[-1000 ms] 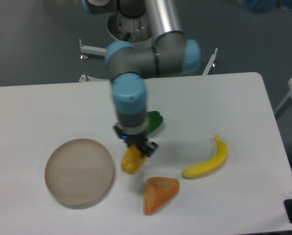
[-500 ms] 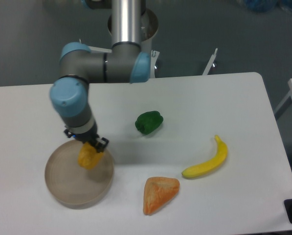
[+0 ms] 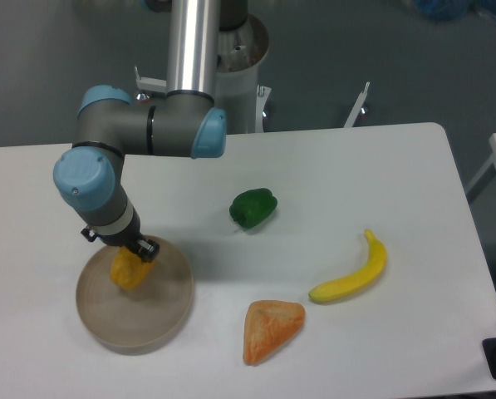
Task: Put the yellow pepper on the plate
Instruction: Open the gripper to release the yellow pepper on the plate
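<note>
The gripper [image 3: 132,259] is clamping the yellow pepper [image 3: 129,271] between its dark fingers, which are closing on the pepper's upper end at the lower left of the frame. The pepper is hanging below the fingers with its long axis running roughly up and down in the picture, tilted a little so the blunt lower end is pointing down and slightly left. Its stem is hidden by the fingers. The pepper is sitting over the upper middle part of the plate [image 3: 152,320], inside the rim; whether it is touching the plate's surface cannot be told from this view.

The arm is rising from the gripper through a blue-capped wrist joint, then bending right along a grey segment toward the silver column at the top centre.

Out from the plate, the green pepper [image 3: 252,207] is lying well apart, up and to the right near the middle of the frame. The orange wedge [image 3: 271,328] is lying near the plate's right side along the bottom edge, and the banana [image 3: 353,273] is curving further right. All are resting on the white table [image 3: 380,174].
</note>
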Available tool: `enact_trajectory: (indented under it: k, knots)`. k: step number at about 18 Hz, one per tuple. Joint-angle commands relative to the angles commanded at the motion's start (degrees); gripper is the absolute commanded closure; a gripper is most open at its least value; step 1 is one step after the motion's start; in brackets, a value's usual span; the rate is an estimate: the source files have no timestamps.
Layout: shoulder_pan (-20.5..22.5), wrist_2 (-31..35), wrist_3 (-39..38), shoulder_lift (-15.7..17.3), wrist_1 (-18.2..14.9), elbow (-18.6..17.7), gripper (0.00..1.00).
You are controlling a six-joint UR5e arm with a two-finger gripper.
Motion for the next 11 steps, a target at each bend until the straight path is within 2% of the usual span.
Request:
enact_trajectory:
  k: [7,8,10,11]
  knots:
    - [-0.09,0.0,0.09,-0.35,0.79,-0.09,0.5]
    - [-0.09,0.0,0.09,-0.35,0.79,-0.09,0.42]
    - [-0.09,0.26,0.35,-0.18,1.05,0.0,0.06]
    - [-0.09,0.26,0.44,0.0,0.97,0.0,0.01]
